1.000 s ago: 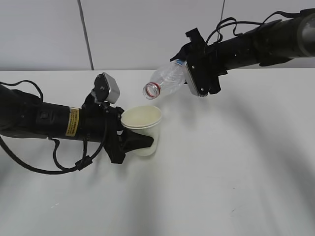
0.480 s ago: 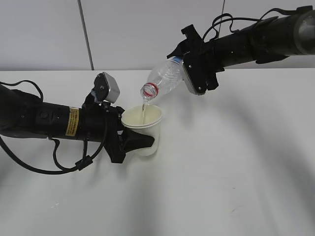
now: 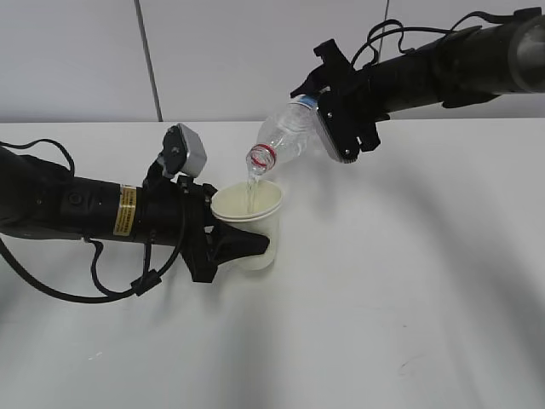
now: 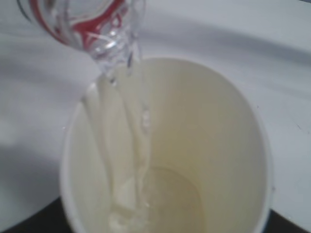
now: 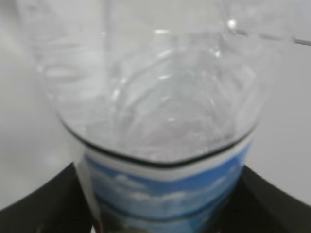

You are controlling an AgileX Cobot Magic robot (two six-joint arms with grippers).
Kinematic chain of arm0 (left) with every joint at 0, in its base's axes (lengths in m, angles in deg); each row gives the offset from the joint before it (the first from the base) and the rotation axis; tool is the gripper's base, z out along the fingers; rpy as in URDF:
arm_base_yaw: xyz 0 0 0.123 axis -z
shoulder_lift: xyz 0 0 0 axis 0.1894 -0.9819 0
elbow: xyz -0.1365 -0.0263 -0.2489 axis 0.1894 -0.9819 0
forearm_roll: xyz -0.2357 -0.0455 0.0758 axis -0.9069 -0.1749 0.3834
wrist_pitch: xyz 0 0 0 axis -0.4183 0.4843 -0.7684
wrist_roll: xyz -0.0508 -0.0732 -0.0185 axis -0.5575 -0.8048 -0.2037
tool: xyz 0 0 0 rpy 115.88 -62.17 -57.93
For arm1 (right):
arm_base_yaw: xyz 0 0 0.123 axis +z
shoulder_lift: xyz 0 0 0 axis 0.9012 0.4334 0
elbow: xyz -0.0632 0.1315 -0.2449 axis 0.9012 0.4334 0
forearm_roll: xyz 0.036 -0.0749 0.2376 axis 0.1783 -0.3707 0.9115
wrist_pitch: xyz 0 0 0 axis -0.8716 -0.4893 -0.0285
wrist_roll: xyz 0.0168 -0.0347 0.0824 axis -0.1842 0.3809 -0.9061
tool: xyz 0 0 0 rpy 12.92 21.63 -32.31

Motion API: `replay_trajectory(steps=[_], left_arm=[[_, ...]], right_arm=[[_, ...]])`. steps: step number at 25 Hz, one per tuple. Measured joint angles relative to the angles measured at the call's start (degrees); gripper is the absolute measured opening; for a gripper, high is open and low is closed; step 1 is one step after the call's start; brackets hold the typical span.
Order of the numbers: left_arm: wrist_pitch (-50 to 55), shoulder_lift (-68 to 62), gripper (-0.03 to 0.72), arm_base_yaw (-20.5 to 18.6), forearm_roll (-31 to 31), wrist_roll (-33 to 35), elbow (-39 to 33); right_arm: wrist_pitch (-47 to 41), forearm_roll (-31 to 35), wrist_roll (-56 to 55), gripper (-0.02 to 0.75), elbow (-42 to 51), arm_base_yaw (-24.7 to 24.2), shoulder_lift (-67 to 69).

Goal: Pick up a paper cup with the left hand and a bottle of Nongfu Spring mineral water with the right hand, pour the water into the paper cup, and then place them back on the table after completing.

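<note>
**Pour in progress: items, largest to smallest**

- Bench: broad white top, bare apart from the working items, faint scuffs at the near edge.
- Right hand: black arm reaching in from the far right. Its claw is clamped on the labelled body of the bottle.
- Left hand: black arm with a yellow sticker, lying low at the left. Its claw holds the paper cup around its lower wall.
- Bottle: clear plastic, tilted neck-down to the left, red ring at the mouth just above the cup. Judged light and thin-walled; it would dent under a hard squeeze, so the labelled waist is the sound place to hold.
- Paper cup: cream, upright, left of centre. Judged soft and crushable, heavier as it fills; grip low and gently.
- Water: thin clear stream falling into the cup, pooling at its bottom.
</note>
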Motion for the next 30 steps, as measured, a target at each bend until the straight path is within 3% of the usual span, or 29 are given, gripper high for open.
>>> replay_trajectory(steps=[30], left_arm=[[1.3,0.0,0.366,0.0,0.2,-0.1,0.0]], right_arm=[[-0.5,0.0,2.3,0.473,-0.4,0.0,0.0]])
